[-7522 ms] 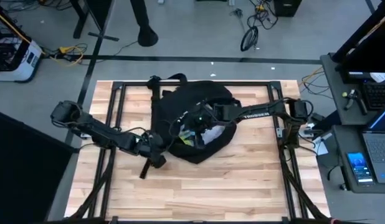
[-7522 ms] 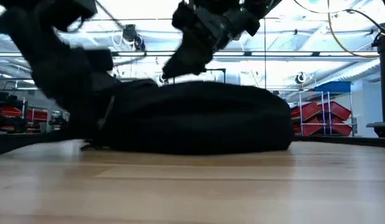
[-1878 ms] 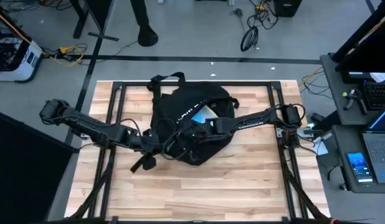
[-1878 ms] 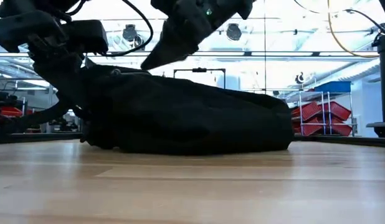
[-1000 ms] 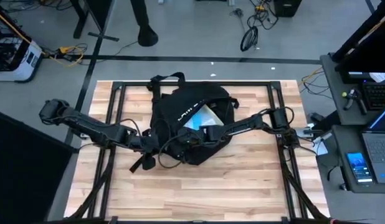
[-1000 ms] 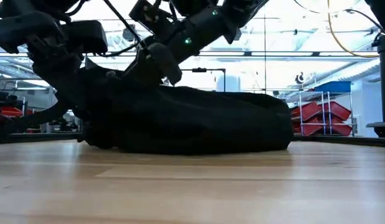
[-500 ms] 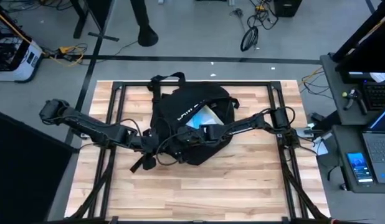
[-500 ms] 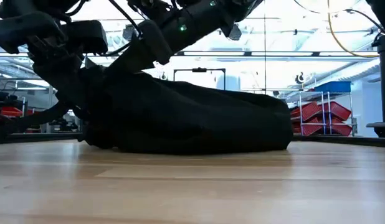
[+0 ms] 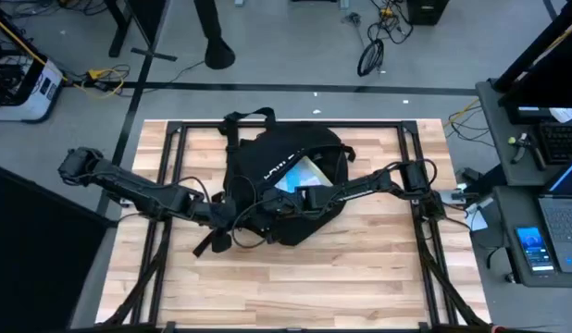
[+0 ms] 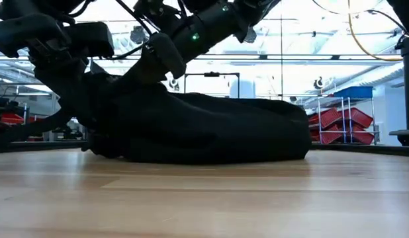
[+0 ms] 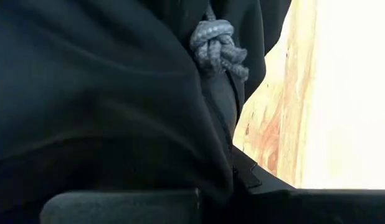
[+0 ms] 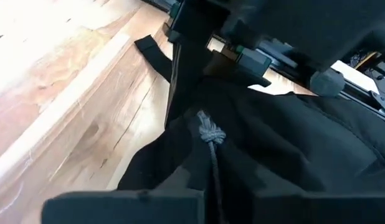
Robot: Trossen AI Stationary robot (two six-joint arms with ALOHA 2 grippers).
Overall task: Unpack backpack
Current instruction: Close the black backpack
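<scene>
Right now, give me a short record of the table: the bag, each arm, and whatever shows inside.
backpack: black, lying on the wooden table, white lettering up
contents: a light blue-white item shows in the bag
zipper pull: knotted grey cord on the fabric
left gripper: at the bag's near-left edge, jaws hidden
right gripper: on the bag's near side, jaws hidden

One backpack (image 9: 284, 190), two arms, one knotted cord (image 12: 210, 132).

Backpack (image 9: 281, 162): matt black cloth, soft folds. Zipper pull (image 12: 210, 132): grey knotted cord, rough. Table (image 9: 379, 268): pale wood planks, smooth, slight sheen; black metal frame.
</scene>
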